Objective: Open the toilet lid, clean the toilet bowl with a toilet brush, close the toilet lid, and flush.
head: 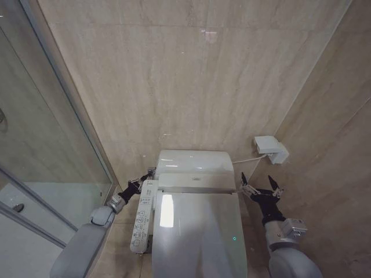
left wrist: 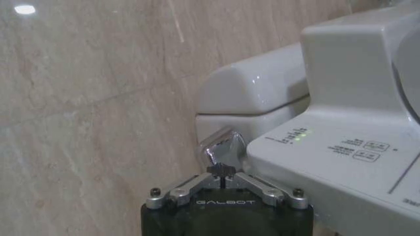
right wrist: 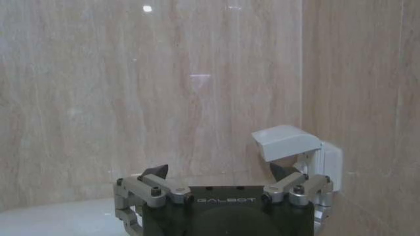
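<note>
We see the lid (head: 197, 231) down, lying between the grippers; the left gripper (head: 143, 180), fingers together, touches the chrome lever (left wrist: 222, 146); the right gripper (head: 259, 186) hangs spread beside the lid

Both arms raised forward, one end effector closed, the other spread.

The left arm reaches up from the lower left, its wrist angled inward; the left end effector (head: 143, 180) has its fingers drawn together at the tips, seen pinched tight in the left wrist view (left wrist: 222, 173). The right arm rises from the lower right with the wrist straight; the right end effector (head: 259, 184) points ahead with its two dark fingers splayed wide apart, holding nothing, as the right wrist view confirms (right wrist: 220, 173).
</note>
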### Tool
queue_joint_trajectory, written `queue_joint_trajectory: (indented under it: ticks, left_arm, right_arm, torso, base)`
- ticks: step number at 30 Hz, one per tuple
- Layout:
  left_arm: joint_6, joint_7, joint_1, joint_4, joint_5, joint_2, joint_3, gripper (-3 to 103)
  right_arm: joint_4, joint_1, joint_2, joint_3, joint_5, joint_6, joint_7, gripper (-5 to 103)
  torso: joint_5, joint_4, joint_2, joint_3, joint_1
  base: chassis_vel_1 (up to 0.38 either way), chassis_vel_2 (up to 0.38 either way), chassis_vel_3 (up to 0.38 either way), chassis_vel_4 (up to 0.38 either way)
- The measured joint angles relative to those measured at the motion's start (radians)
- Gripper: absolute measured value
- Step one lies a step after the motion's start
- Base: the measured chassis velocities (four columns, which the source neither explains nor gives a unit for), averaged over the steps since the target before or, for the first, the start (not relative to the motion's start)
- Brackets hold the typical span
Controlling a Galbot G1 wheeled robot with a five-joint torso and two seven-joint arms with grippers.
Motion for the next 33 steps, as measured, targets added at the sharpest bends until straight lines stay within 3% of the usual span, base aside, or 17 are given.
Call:
queue_joint_trajectory:
  ticks: [5, 9, 13, 19, 21, 24, 26, 27, 33]
  left_arm:
    - [0.018, -0.011, 0.058, -0.031, 0.008, -0.003, -0.053, 0]
    - [0.065, -0.054, 0.177, -0.09, 0.05, 0.008, -0.127, 0]
    - [0.067, -0.075, 0.22, -0.113, 0.045, 0.016, -0.155, 0]
    - [0.066, -0.193, 0.311, -0.258, 0.0, 0.035, -0.238, 0]
    - [0.092, -0.243, 0.341, -0.33, -0.013, 0.04, -0.269, 0]
    - [0.112, -0.263, 0.354, -0.366, -0.017, 0.044, -0.278, 0]
    - [0.156, -0.311, 0.393, -0.452, -0.035, 0.047, -0.3, 0]
    - [0.173, -0.325, 0.408, -0.488, -0.044, 0.045, -0.311, 16]
    - [0.263, -0.375, 0.477, -0.647, -0.076, 0.014, -0.378, 16]
  right_arm:
    - [0.0, 0.0, 0.0, 0.0, 0.0, 0.0, 0.0, 100]
    - [0.0, 0.0, 0.0, 0.0, 0.0, 0.0, 0.0, 100]
    - [0.0, 0.0, 0.0, 0.0, 0.0, 0.0, 0.0, 100]
    - [0.0, 0.0, 0.0, 0.0, 0.0, 0.0, 0.0, 100]
    - [0.0, 0.0, 0.0, 0.0, 0.0, 0.0, 0.0, 100]
    - [0.0, 0.0, 0.0, 0.0, 0.0, 0.0, 0.0, 100]
    - [0.0, 0.0, 0.0, 0.0, 0.0, 0.0, 0.0, 100]
    - [0.0, 0.0, 0.0, 0.0, 0.0, 0.0, 0.0, 100]
    - [0.0, 0.0, 0.0, 0.0, 0.0, 0.0, 0.0, 100]
  torso:
    - [-0.0006, -0.0005, 0.0, 0.0, 0.0]
    - [-0.0002, 0.0009, 0.0, 0.0, 0.0]
    - [-0.0005, 0.0011, 0.0, 0.0, 0.0]
    - [0.0, 0.0011, 0.0, 0.0, 0.0]
    - [0.0001, 0.0012, 0.0, 0.0, 0.0]
    - [0.0001, 0.0014, 0.0, 0.0, 0.0]
    - [0.0002, 0.0013, 0.0, 0.0, 0.0]
    - [0.0001, 0.0015, 0.0, 0.0, 0.0]
    - [0.0001, 0.0013, 0.0, 0.0, 0.0]
  base:
    - [0.0, 0.0, 0.0, 0.0]
    - [0.0, 0.0, 0.0, 0.0]
    - [0.0, 0.0, 0.0, 0.0]
    - [0.0, 0.0, 0.0, 0.0]
    - [0.0, 0.0, 0.0, 0.0]
    - [0.0, 0.0, 0.0, 0.0]
    - [0.0, 0.0, 0.0, 0.0]
    - [0.0, 0.0, 0.0, 0.0]
    - [0.0, 0.0, 0.0, 0.0]
